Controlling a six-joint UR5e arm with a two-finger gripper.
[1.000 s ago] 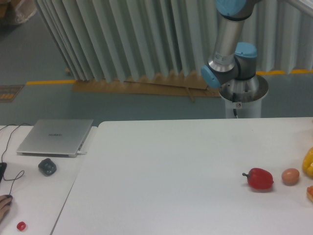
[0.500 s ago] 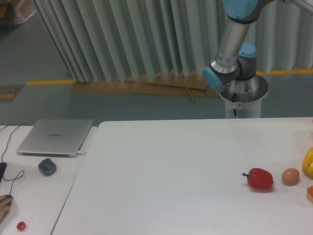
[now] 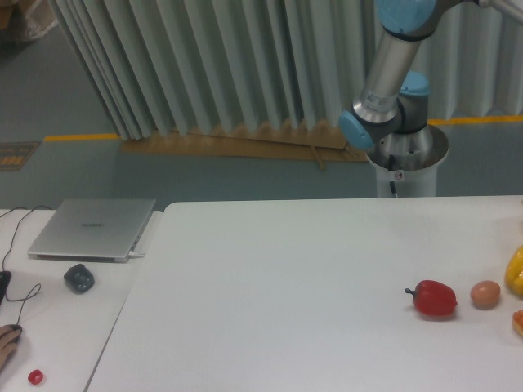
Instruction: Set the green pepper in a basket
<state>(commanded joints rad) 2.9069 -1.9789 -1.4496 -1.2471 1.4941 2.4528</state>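
The green pepper is out of view, and no basket shows. Only the lower part of my arm (image 3: 391,73) shows at the top right, rising from its round base (image 3: 406,155) behind the white table (image 3: 286,278). The gripper itself is out of the frame. A red bell pepper (image 3: 434,298) lies on the table at the right.
A brown egg (image 3: 485,294) lies right of the red pepper. A yellow item (image 3: 516,271) and an orange-red one (image 3: 518,322) sit at the right edge. A closed laptop (image 3: 94,229), a dark mouse (image 3: 78,278), cables and a small red ball (image 3: 35,376) lie on the left table.
The arm's upper link has swung a little to the right and tilted. The things on the table have not moved.
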